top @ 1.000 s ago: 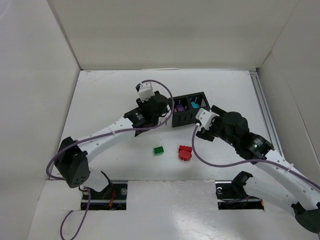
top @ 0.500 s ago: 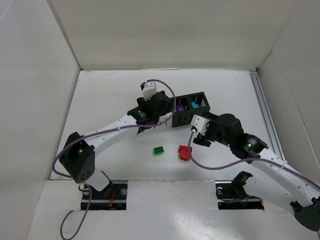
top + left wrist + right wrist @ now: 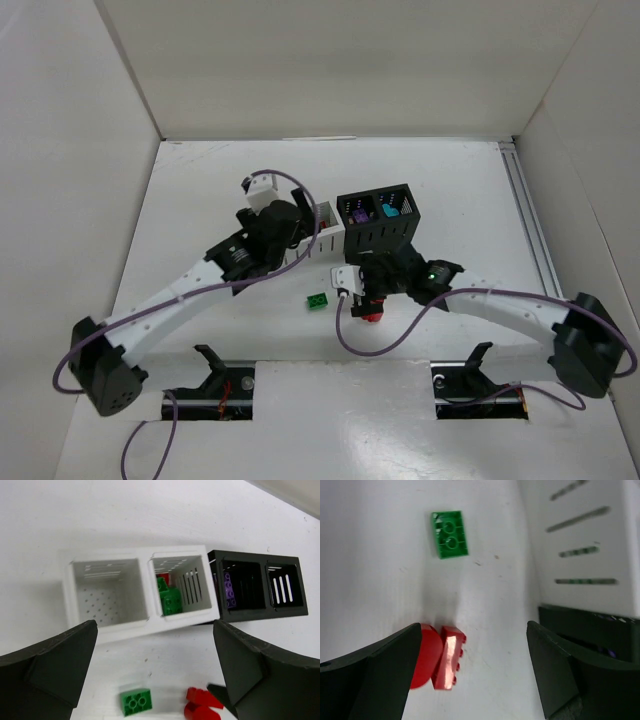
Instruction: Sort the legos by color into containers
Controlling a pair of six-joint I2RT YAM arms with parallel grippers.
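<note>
A green lego [image 3: 318, 301] [image 3: 136, 701] [image 3: 450, 541] lies loose on the table. Beside it is a red lego [image 3: 372, 314] [image 3: 202, 707] [image 3: 437, 655], a studded brick lying against a rounded piece. My right gripper [image 3: 372, 295] [image 3: 470, 665] hangs open over the red lego, which lies close to its left finger [image 3: 375, 675]. My left gripper [image 3: 296, 250] [image 3: 155, 670] is open and empty, just in front of the white container [image 3: 325, 222] [image 3: 150, 620]. That container's right cell holds green and red legos [image 3: 169, 596]. The black container [image 3: 378, 232] [image 3: 260, 614] holds a purple lego [image 3: 357, 212] [image 3: 229, 587] and a teal lego [image 3: 390, 211].
The white container's left cell [image 3: 107, 590] holds nothing. White walls enclose the table on the left, back and right. A metal rail [image 3: 528, 225] runs along the right edge. Purple cables loop off both arms.
My left gripper has opened wide and drawn back to the left, away from the white container. My right arm has swung down and left, bringing its open gripper over the red lego.
</note>
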